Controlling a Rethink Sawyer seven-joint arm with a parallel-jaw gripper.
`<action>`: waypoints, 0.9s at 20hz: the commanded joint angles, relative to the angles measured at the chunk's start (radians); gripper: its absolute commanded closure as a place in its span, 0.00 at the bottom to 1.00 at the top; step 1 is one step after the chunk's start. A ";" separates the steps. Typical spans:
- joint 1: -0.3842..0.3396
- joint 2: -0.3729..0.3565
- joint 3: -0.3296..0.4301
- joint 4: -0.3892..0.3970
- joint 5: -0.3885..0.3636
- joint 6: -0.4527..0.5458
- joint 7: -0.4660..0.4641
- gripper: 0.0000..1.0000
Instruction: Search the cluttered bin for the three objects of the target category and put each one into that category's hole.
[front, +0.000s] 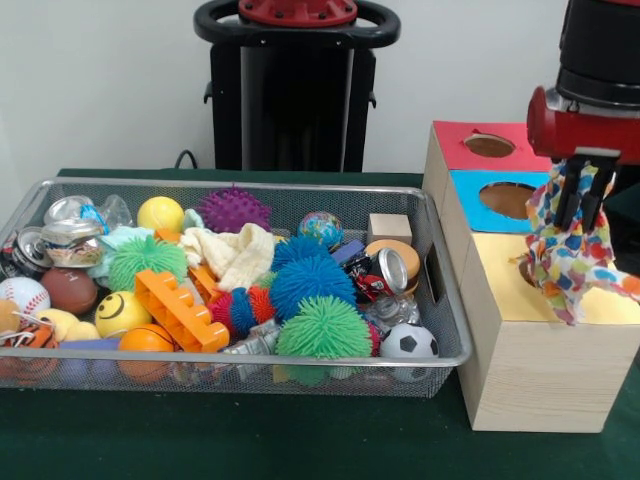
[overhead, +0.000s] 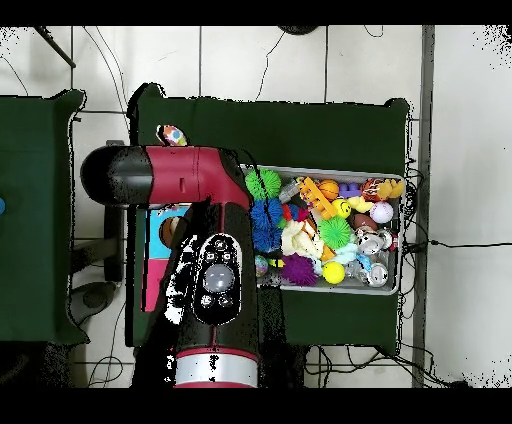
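Yellow hole (front: 524, 266) behind patterned cloth (front: 575, 255)

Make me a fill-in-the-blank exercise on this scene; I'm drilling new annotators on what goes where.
1. The gripper is shut on a patterned ____.
2. It hangs over the wooden box's ____ panel.
3. The red panel lies at the box's ____ end in the front view.
4. The orange toy brick lies in the wire ____.

Missing words: cloth; yellow; far; bin
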 joint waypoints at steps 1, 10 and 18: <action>-0.022 0.051 0.073 0.106 -0.029 -0.029 0.068 1.00; -0.016 0.064 0.071 0.134 -0.025 -0.043 0.083 1.00; -0.016 0.074 0.080 0.155 -0.017 -0.047 0.088 1.00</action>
